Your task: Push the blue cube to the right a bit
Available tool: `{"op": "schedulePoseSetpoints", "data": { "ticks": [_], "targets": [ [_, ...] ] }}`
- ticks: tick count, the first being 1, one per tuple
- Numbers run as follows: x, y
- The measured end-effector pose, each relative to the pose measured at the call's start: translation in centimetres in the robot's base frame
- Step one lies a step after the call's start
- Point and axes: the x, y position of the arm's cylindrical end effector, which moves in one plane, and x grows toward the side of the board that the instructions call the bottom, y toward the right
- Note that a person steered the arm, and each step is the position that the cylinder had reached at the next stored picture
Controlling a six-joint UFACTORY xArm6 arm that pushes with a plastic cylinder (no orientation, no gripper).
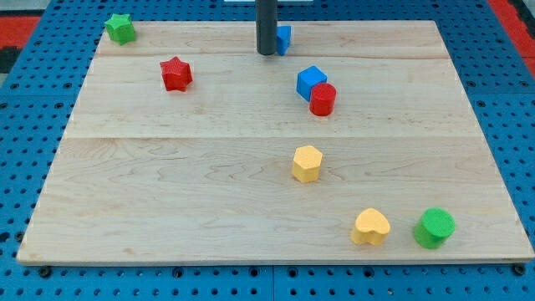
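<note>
**Our tip sits at the top edge, away from the blue cube**

We see our rod come down from the view's top, and my tip (267,53) rests on the wooden counter (167,192) near its top edge, a little left of centre. Just to the tip's right, touching or nearly touching the rod, a small blue block (285,38) peeks out; the rod hides only its left part, and its shape looks triangular.

The blue cube (310,82) lies below and to the right of the tip, clearly apart from it, in the upper middle of the counter. A red cylinder (323,99) stands against the cube's lower right corner, touching it.

We carry no gripper, only the bare rod, so nothing is spread, pressed together or pinched.

Elsewhere, a red star (176,73) lies toward the view's left, well apart from the tip. A green star (120,28) sits at the counter's top left corner. A yellow hexagonal block (307,163) rests near the middle, below the cube. At the bottom right, a yellow heart (370,227) lies just beside a green cylinder (434,228), the two apart by a small gap.
</note>
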Motion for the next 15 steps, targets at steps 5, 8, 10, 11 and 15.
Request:
{"op": "schedulePoseSetpoints", "data": {
  "ticks": [5, 8, 10, 11, 15],
  "targets": [
    [1.8, -0.7],
    [1.8, 0.4],
    [3.8, 0.7],
    [5.9, 0.7],
    [5.9, 18.0]
  ]
}}
